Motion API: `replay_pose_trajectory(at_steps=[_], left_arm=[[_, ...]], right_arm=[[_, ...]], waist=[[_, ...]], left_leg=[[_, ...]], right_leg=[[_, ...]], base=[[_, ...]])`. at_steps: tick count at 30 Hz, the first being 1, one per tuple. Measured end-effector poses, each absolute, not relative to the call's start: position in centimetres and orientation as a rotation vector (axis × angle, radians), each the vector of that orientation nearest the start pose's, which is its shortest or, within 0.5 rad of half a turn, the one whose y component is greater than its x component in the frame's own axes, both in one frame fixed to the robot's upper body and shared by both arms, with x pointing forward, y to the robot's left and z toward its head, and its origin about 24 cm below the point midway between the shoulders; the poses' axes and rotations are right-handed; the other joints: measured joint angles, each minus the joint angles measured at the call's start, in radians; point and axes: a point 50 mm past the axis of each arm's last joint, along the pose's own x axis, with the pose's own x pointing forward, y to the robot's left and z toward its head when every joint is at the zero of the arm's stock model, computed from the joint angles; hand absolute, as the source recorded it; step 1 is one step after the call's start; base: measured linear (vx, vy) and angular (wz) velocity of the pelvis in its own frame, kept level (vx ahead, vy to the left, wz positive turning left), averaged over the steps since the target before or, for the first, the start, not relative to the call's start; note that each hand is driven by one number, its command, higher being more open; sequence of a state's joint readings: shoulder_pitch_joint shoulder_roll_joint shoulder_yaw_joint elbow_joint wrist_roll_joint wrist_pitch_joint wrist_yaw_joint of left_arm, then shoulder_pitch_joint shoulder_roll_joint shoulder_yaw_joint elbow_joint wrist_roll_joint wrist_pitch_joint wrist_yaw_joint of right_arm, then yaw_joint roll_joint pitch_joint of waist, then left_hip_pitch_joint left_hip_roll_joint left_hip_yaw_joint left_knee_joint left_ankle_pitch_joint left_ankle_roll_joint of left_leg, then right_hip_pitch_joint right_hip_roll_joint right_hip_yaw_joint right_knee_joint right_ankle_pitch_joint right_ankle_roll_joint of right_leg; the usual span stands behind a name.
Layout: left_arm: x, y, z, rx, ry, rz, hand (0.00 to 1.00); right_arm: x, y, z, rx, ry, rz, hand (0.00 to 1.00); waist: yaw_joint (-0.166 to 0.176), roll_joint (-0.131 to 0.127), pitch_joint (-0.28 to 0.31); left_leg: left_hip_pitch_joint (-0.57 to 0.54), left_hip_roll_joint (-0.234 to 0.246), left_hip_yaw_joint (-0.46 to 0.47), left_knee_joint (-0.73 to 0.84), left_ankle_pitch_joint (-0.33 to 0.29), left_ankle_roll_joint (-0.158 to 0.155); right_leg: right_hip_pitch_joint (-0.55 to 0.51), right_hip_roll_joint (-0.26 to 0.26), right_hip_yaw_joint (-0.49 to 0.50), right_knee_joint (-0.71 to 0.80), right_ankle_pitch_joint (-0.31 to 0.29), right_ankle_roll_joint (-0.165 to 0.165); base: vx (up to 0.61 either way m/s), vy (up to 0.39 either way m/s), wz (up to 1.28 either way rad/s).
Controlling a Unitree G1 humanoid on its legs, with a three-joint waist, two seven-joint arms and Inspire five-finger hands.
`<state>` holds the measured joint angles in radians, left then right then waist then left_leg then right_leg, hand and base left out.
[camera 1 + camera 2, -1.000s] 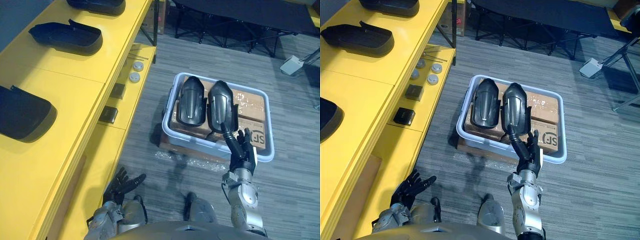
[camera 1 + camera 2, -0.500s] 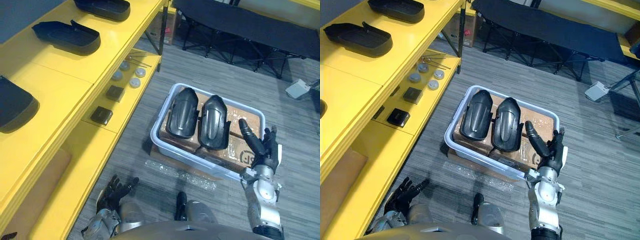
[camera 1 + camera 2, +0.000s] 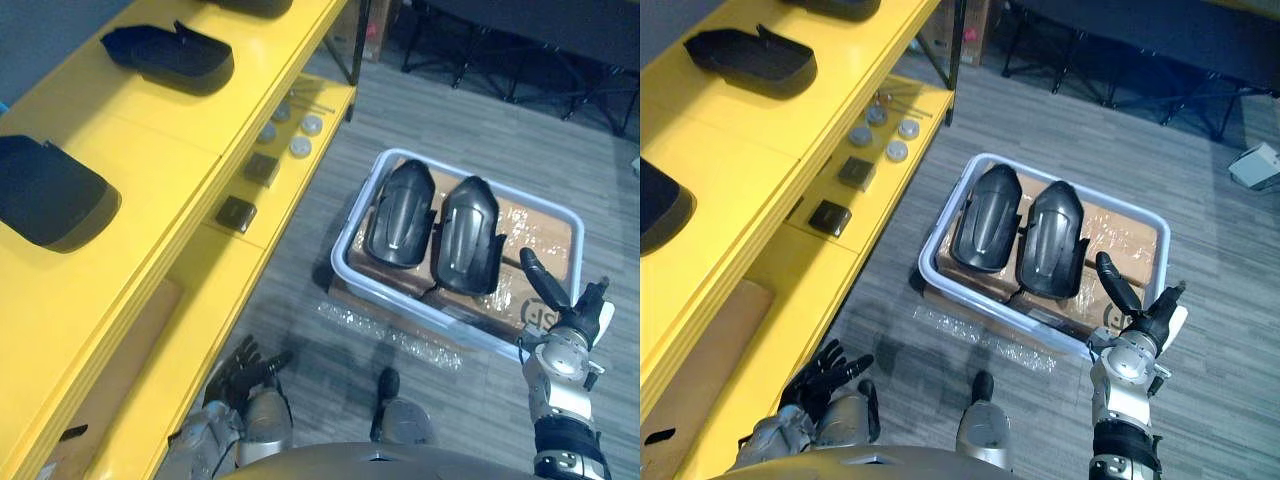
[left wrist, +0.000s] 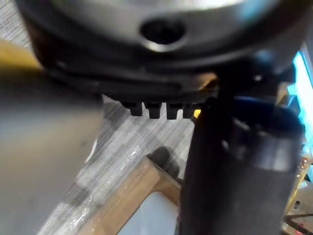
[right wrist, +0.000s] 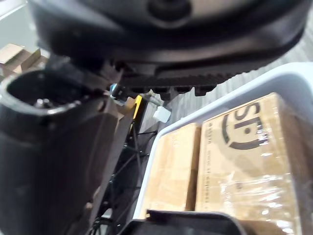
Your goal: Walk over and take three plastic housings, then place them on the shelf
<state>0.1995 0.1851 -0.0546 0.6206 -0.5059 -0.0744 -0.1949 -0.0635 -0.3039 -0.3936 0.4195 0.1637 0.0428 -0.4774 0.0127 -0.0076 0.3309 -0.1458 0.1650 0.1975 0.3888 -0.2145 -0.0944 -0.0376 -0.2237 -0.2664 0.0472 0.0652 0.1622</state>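
Two black plastic housings (image 3: 400, 212) (image 3: 470, 235) lie side by side on wrapped cardboard boxes (image 5: 244, 161) inside a pale bin (image 3: 345, 255) on the floor. My right hand (image 3: 565, 335) hovers at the bin's near right corner, fingers straight and open, holding nothing, just right of the right housing. My left hand (image 3: 240, 372) hangs low beside the yellow shelf (image 3: 160, 140), fingers spread and empty. More black housings (image 3: 170, 58) (image 3: 50, 195) rest on the shelf's top board.
The shelf's lower board holds round silver discs (image 3: 300, 147) and black square blocks (image 3: 236, 213). A strip of clear wrap (image 3: 390, 335) lies on the floor in front of the bin. Dark folding frames (image 3: 1110, 60) stand behind the bin.
The camera has shifted. My right hand has moved away from the right housing's near end to the bin's near right corner, still open. The housings have not moved.
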Motion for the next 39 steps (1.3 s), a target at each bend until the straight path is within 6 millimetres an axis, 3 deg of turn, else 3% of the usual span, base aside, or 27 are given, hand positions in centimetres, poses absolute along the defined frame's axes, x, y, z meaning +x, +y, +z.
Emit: replay_pose_trajectory(at_steps=[3, 6, 9, 14, 18, 26, 33, 39], left_arm=[[15.9, 19.5, -10.3, -0.368, 0.615, 0.036, 1.00], [17.1, 19.1, -9.2, -0.400, 0.549, 0.014, 1.00], [17.8, 18.4, -8.5, -0.413, 0.517, -0.019, 1.00], [18.4, 18.0, -8.1, -0.399, 0.502, -0.051, 1.00], [19.2, 17.5, -7.7, -0.396, 0.477, -0.080, 1.00], [20.2, 16.3, -7.1, -0.425, 0.447, -0.106, 1.00], [20.7, 14.8, -7.1, -0.483, 0.435, -0.114, 1.00], [20.8, 13.9, -7.0, -0.511, 0.419, -0.123, 1.00]], right_arm=[[22.6, -34.8, 2.0, -0.150, 0.250, -0.984, 1.00], [24.1, -35.7, 4.5, -0.170, 0.177, -1.003, 1.00], [25.6, -36.6, 6.2, -0.182, 0.157, -1.015, 1.00], [28.3, -36.3, 8.1, -0.224, 0.155, -0.973, 1.00], [29.7, -36.9, 10.6, -0.319, 0.143, -0.967, 1.00], [30.8, -39.2, 14.1, -0.406, 0.167, -1.017, 1.00], [30.3, -41.9, 18.0, -0.476, 0.160, -1.092, 1.00], [29.9, -43.1, 20.0, -0.545, 0.177, -1.112, 1.00]], waist=[[0.002, 0.018, 0.055], [0.006, 0.015, 0.095], [0.013, 0.014, 0.107], [0.019, 0.015, 0.126], [0.035, 0.027, 0.135], [0.039, 0.063, 0.166], [0.039, 0.123, 0.181], [0.052, 0.167, 0.188]], left_leg=[[-0.068, 0.003, -0.012, 0.082, -0.033, 0.017], [-0.111, 0.004, -0.017, 0.121, -0.046, 0.025], [-0.152, 0.004, -0.023, 0.151, -0.053, 0.032], [-0.173, 0.006, -0.018, 0.171, -0.057, 0.036], [-0.217, 0.018, 0.000, 0.202, -0.065, 0.042], [-0.267, 0.016, 0.001, 0.221, -0.064, 0.050], [-0.301, -0.016, -0.016, 0.202, -0.046, 0.068], [-0.340, -0.028, -0.045, 0.202, -0.035, 0.070]], right_leg=[[-0.023, -0.001, 0.000, -0.009, 0.025, 0.006], [-0.037, 0.000, 0.000, -0.032, 0.049, 0.010], [-0.061, 0.000, 0.000, -0.035, 0.062, 0.010], [-0.082, 0.000, 0.008, -0.035, 0.074, 0.007], [-0.121, 0.006, 0.029, -0.056, 0.104, 0.007], [-0.161, 0.006, 0.031, -0.071, 0.130, 0.008], [-0.199, -0.016, 0.027, -0.070, 0.137, 0.014], [-0.238, -0.023, 0.004, -0.041, 0.134, 0.010]], base=[[-0.08, 0.112, 0.03], [-0.07, 0.061, 0.01], [-0.07, 0.045, 0.01], [-0.05, 0.025, -0.05], [-0.07, 0.021, -0.18], [-0.06, -0.005, -0.04], [-0.02, -0.006, 0.04], [-0.04, -0.015, 0.08]])
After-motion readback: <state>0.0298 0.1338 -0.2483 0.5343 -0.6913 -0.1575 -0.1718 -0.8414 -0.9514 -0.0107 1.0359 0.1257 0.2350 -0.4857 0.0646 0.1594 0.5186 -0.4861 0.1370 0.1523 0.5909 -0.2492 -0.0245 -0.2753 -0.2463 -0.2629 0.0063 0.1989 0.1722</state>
